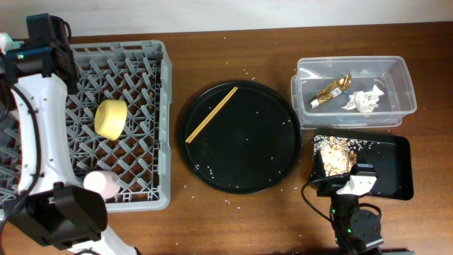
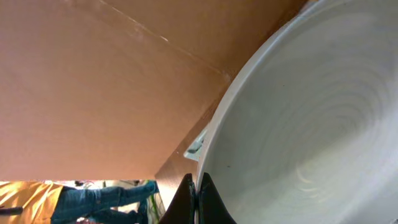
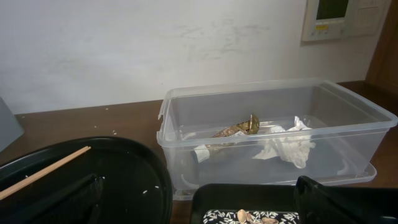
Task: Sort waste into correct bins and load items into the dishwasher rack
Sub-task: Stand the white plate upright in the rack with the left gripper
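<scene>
My left gripper is shut on the rim of the pale grey-green plate, which fills the left wrist view; neither shows in the overhead view. The grey dishwasher rack holds a yellow bowl and a pink cup. Chopsticks lie on the round black tray. The clear tub holds the gold wrapper and the white napkin. The shallow black tray holds food scraps. My right gripper is open and empty over that tray's near edge. The light-blue cup is out of view.
Rice grains and crumbs are scattered on the round tray and on the wooden table around it. In the right wrist view the tub stands just behind the black tray, with a wall close behind it.
</scene>
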`<state>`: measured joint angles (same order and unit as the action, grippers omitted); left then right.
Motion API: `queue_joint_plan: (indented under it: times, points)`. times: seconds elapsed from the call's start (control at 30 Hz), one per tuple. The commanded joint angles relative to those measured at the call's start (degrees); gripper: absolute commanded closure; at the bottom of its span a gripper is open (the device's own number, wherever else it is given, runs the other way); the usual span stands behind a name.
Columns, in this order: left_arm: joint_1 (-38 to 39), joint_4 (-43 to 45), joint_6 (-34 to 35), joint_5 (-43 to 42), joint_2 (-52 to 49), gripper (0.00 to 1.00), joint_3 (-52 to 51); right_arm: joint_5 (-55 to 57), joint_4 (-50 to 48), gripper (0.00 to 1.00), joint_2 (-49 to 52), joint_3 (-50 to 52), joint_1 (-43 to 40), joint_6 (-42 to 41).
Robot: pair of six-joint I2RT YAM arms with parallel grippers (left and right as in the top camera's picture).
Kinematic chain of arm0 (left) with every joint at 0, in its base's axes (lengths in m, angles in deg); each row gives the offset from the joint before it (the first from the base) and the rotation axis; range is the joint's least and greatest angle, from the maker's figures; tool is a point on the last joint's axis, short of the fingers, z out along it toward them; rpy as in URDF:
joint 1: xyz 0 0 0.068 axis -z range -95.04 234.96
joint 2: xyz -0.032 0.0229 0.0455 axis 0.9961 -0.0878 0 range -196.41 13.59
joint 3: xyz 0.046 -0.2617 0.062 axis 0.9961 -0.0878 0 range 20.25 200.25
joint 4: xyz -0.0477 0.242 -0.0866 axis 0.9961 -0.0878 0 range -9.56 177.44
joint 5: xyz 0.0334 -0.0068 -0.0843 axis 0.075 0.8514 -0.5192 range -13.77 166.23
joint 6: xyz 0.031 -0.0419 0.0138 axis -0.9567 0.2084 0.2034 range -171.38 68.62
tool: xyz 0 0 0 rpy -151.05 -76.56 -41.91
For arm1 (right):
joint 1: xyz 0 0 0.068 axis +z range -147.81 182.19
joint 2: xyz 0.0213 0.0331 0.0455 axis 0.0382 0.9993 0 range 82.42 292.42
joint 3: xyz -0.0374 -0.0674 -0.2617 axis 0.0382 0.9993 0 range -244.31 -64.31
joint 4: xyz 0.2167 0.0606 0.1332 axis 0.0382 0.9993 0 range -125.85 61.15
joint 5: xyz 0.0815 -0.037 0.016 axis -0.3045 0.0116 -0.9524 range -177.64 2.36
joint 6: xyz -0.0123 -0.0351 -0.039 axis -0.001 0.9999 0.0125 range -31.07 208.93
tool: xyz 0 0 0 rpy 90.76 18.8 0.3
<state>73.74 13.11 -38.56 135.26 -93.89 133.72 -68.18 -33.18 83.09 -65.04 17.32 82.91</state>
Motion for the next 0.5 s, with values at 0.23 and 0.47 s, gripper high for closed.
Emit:
queue_joint_plan:
  times: [0.23,0.47]
  points:
    - [-0.3,1.8,-0.5,-4.2,-6.6,1.00,-8.1,0.1,0.2,0.01,-0.5,0.4,-0.2,-0.2]
    - [16.6,-4.1,-0.5,-34.9,1.9,0.01,-5.1,0.1,0.2,0.02,-0.5,0.4,-0.2,-0.2]
